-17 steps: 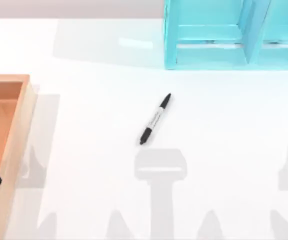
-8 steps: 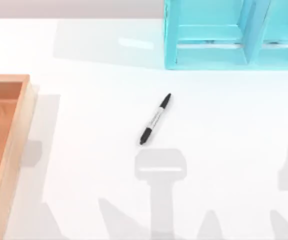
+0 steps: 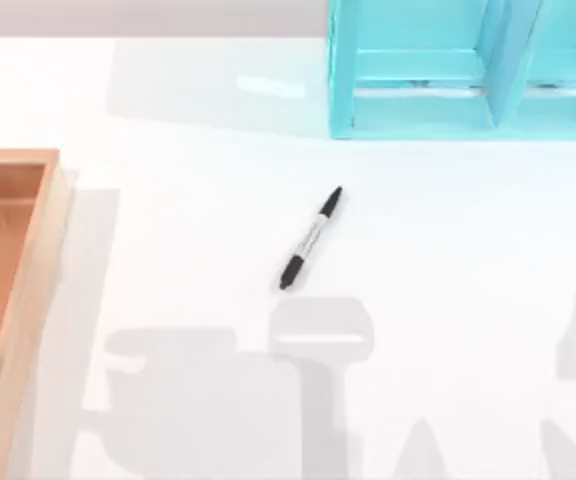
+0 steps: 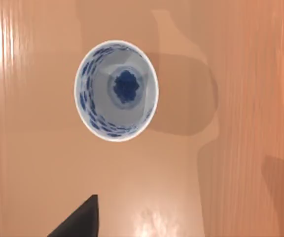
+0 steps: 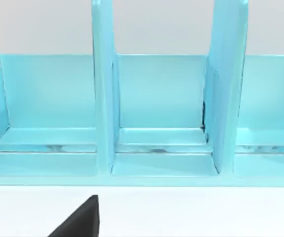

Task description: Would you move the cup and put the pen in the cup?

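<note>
Cup (image 4: pixel 116 91), white with blue speckled pattern, is seen upright from straight above in the left wrist view, resting on the wooden floor of a tray (image 3: pixel 30 262) at the desk's left edge. Pen (image 3: pixel 310 238), black with grey barrel, is laid diagonally on the white desk (image 3: pixel 468 250) near its middle, well apart from the tray. Turquoise divided shelf (image 5: pixel 157 113) is set at the far right. One dark finger tip is visible in each wrist view; whether the fingers are apart or together cannot be told.
</note>
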